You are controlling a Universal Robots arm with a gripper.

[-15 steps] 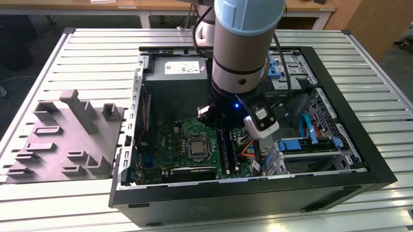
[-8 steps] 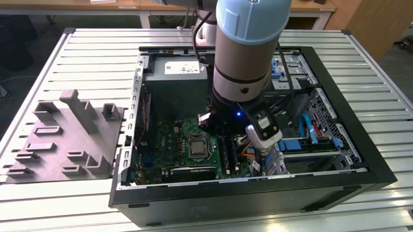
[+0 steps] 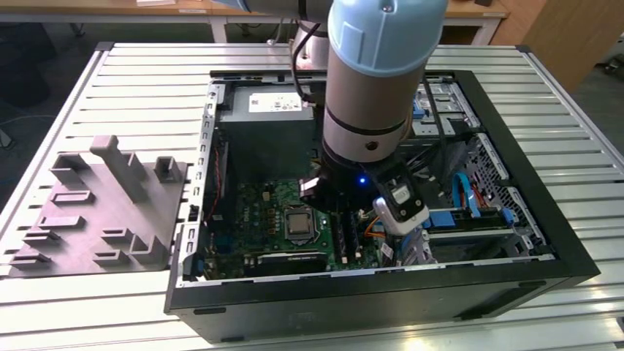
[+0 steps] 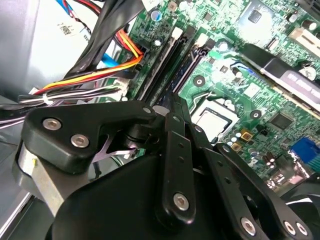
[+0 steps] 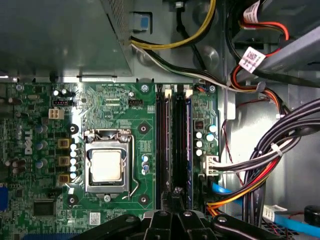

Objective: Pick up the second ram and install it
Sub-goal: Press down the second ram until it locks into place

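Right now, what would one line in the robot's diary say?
gripper: over memory slots | memory stick: in slot | place: motherboard inside computer case | beside: processor socket

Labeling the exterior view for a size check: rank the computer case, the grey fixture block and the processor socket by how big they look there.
1. computer case
2. grey fixture block
3. processor socket

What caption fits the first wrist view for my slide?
Gripper poised over the motherboard's memory slots, beside the CPU socket.
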